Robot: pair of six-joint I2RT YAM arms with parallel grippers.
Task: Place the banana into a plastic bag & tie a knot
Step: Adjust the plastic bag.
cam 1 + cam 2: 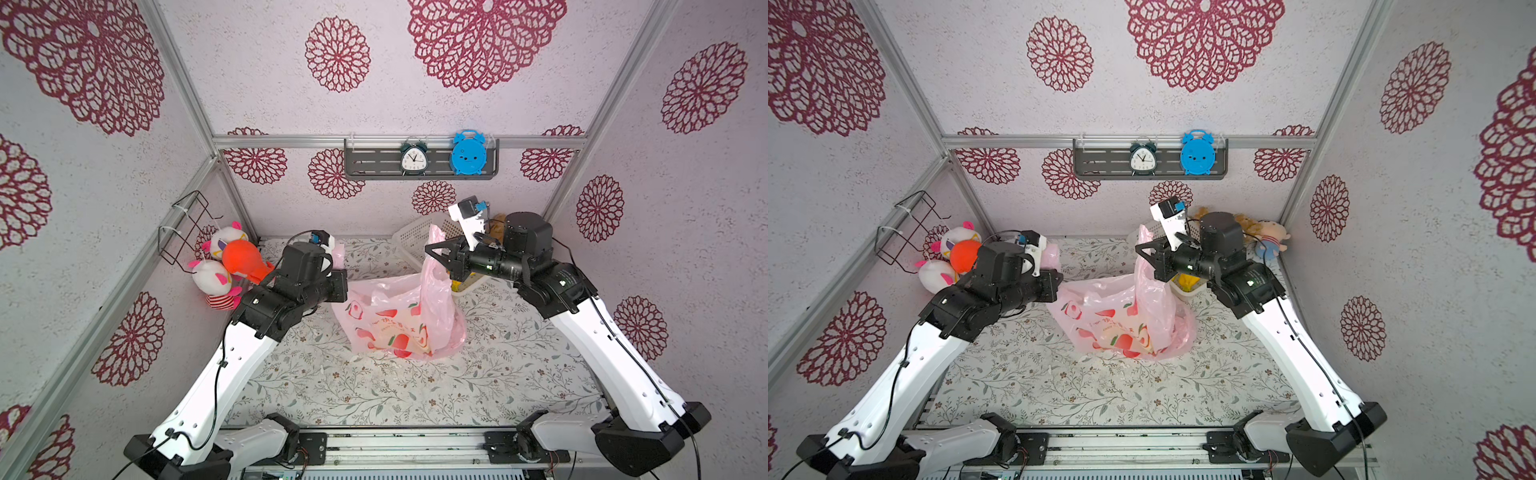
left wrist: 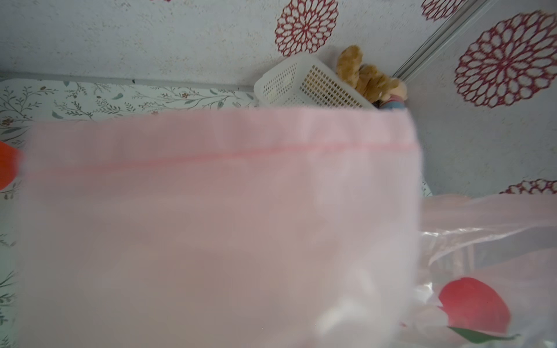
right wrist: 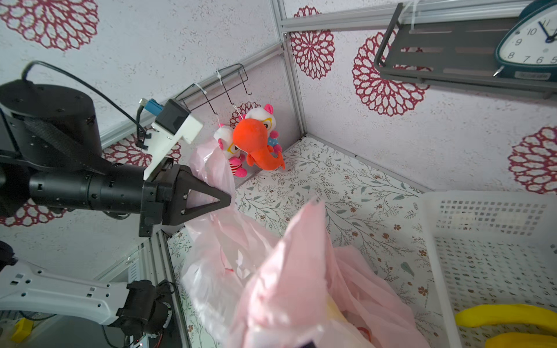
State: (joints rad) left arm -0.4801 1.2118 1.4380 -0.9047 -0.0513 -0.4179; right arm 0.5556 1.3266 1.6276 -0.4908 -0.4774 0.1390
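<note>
Pink plastic bag (image 2: 211, 226), left hand (image 3: 226, 199) gripping one side, right hand (image 1: 429, 249) gripping the other

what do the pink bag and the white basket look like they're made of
pink bag: thin soft plastic film, glossy, translucent; it crumples and drapes. white basket: probably rigid moulded plastic, matte, judging by its even grid of holes.

Dark green clock (image 1: 414, 157) and blue clock (image 1: 468, 153) sit on a grey shelf (image 1: 370, 165), upper middle of the frame. Plush toys (image 1: 232, 259) are piled mid-left, just below a black wire rack (image 1: 187, 226).
</note>
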